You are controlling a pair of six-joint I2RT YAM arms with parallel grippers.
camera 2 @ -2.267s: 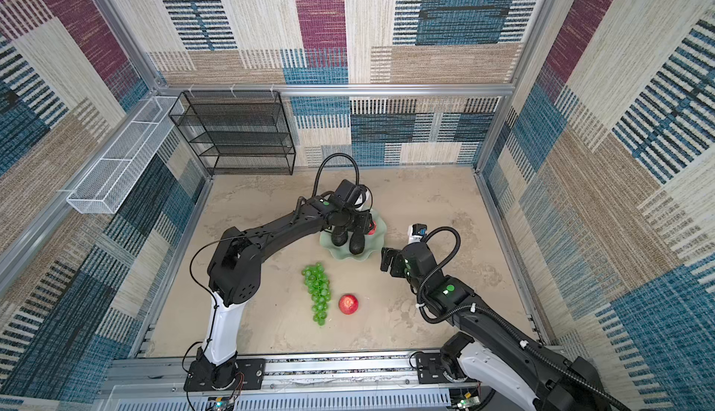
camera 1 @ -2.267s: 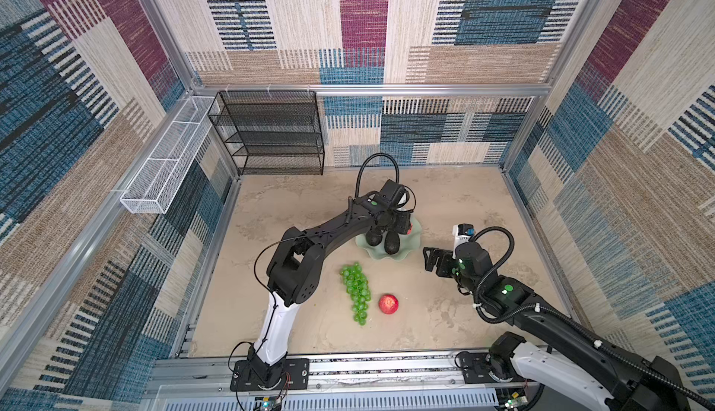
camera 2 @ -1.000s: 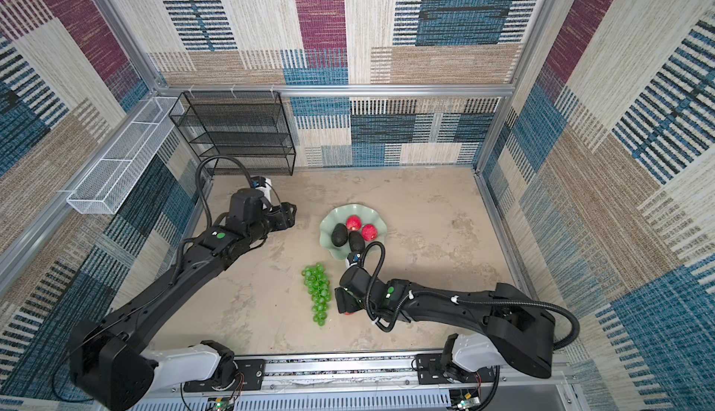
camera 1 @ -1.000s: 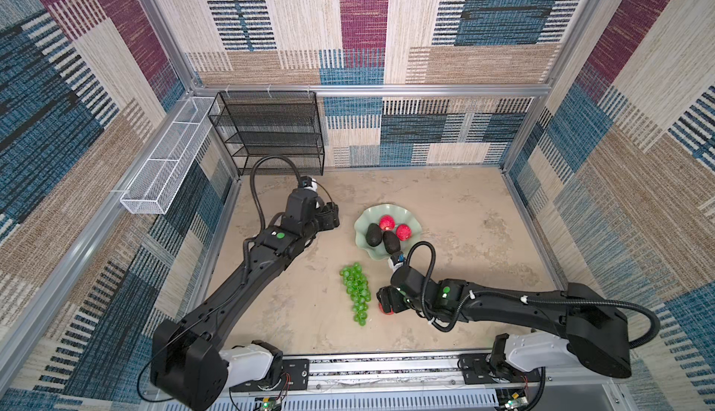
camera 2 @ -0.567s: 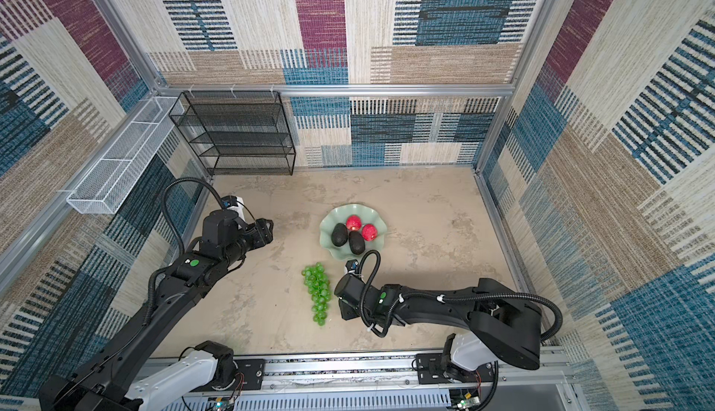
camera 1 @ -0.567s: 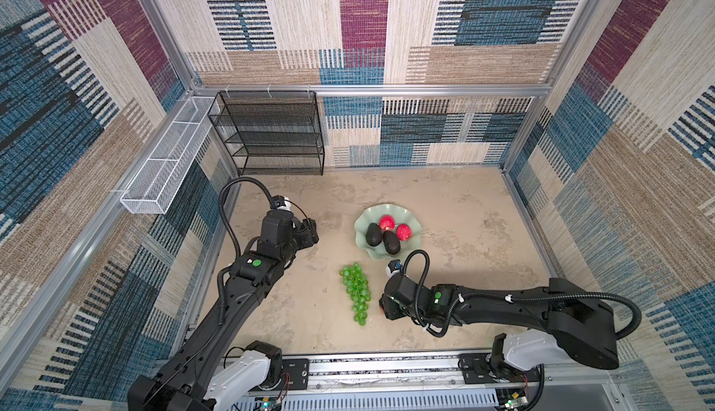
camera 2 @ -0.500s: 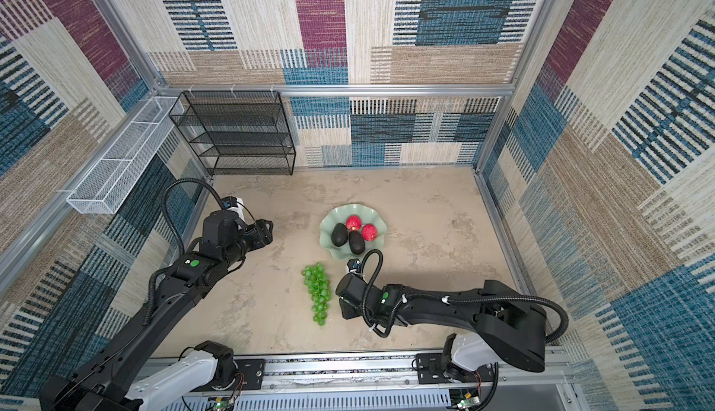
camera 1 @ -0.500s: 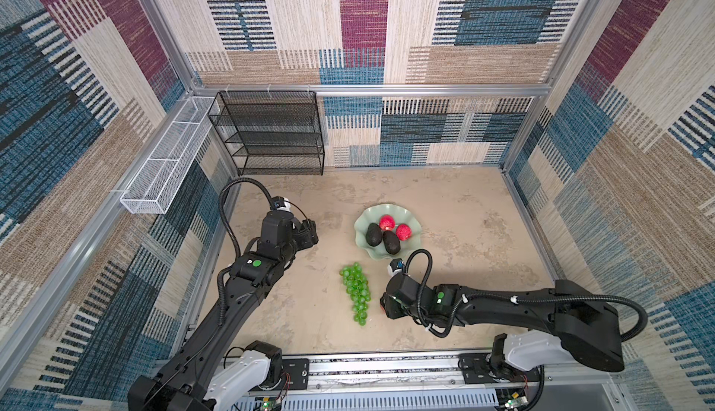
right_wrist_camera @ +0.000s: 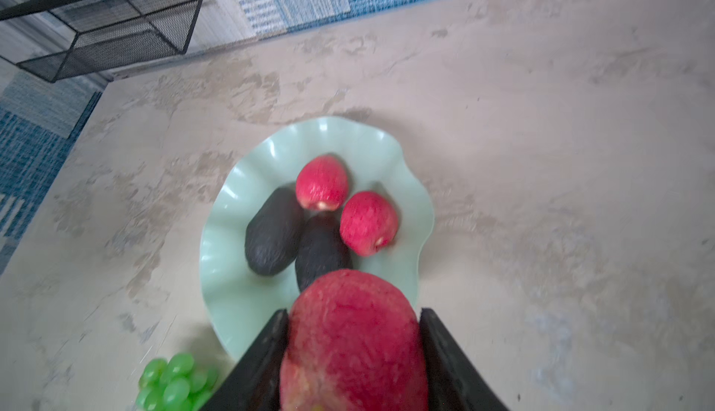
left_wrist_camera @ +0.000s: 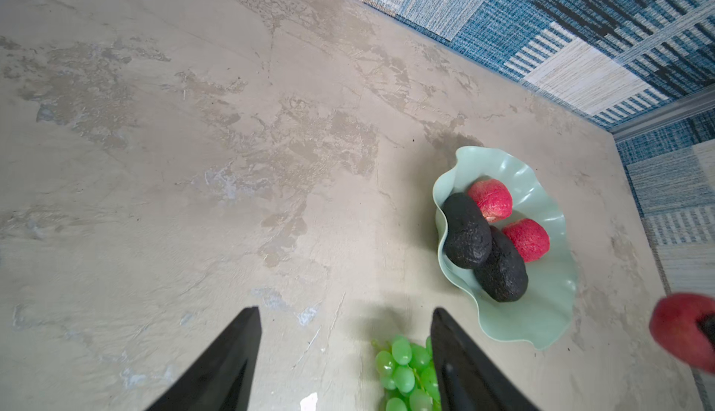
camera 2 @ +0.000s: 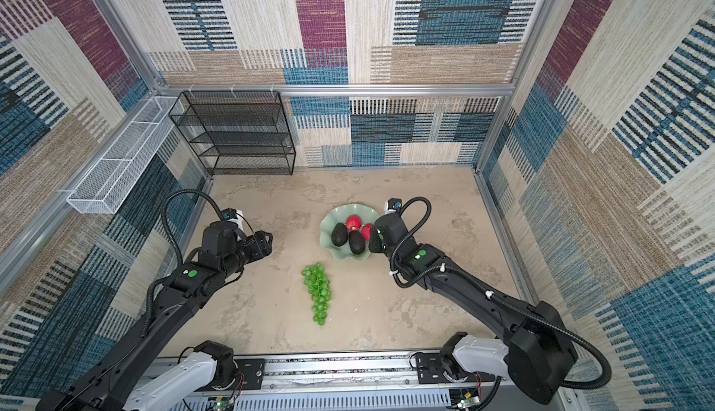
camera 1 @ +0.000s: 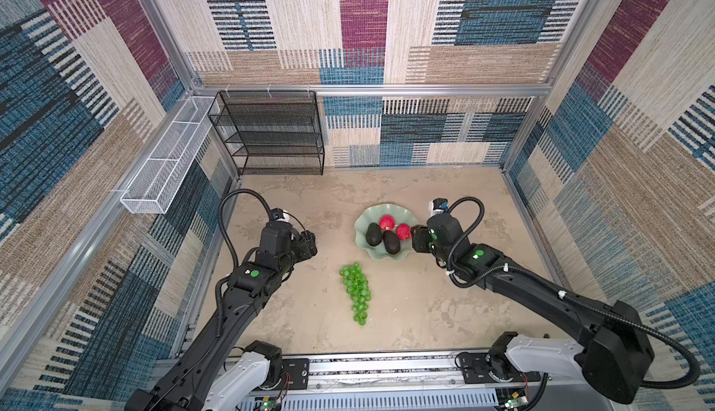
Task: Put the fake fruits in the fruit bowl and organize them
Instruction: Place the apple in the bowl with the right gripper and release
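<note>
Red apple (right_wrist_camera: 354,351), blurred and cropped, sits clamped in right tool (right_wrist_camera: 352,312); left tool (left_wrist_camera: 345,310) wide.

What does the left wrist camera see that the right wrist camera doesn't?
Only the left wrist view shows the left end effector, open with nothing between its fingers. Only the right wrist view shows the right end effector squeezing an apple from both sides. Both show the green bowl holding two avocados and two more apples, the grapes on the table beside it, and that held apple.
</note>
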